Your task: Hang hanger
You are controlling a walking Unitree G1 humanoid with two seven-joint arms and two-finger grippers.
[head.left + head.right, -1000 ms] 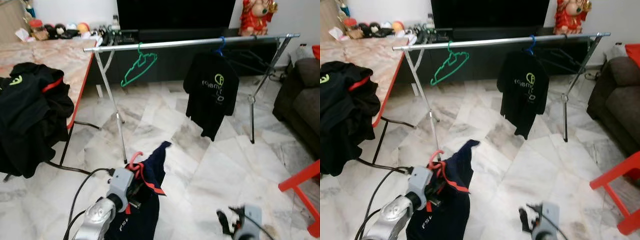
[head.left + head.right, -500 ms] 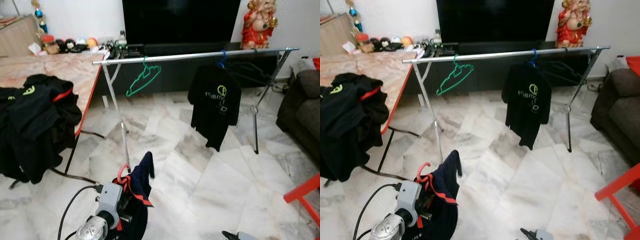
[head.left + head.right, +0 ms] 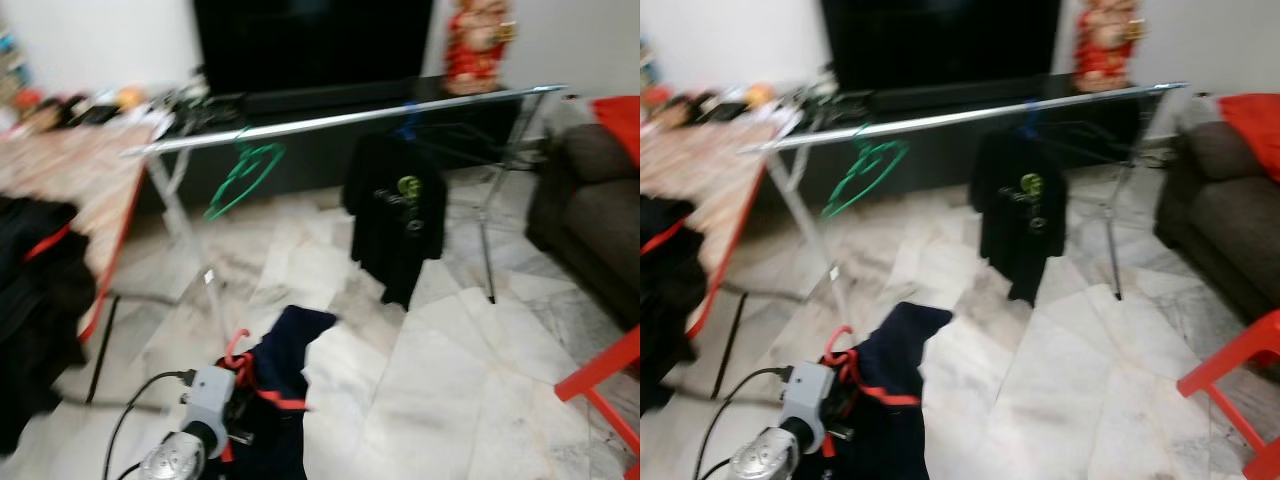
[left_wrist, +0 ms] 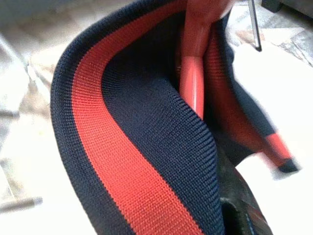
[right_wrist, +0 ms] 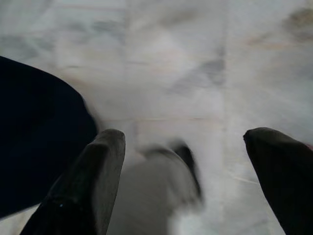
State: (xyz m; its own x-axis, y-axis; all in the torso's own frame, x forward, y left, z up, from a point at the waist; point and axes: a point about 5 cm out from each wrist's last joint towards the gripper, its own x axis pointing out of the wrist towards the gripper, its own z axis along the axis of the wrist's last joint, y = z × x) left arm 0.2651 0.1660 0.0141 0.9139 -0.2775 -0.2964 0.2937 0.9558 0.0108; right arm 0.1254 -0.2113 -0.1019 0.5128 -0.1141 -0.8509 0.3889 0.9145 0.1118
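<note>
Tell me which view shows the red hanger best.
Left wrist view: the red hanger runs close and sharp through the navy shirt's red-striped collar. Both eye views show its blurred hook above the left pincer.

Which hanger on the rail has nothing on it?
The green hanger, near the rail's left end, hangs bare; the blue hanger further right carries a black T-shirt.

You see both eye views smeared by motion blur; the navy shirt hides most of the red hanger, and the left gripper's fingers are buried in cloth.
</note>
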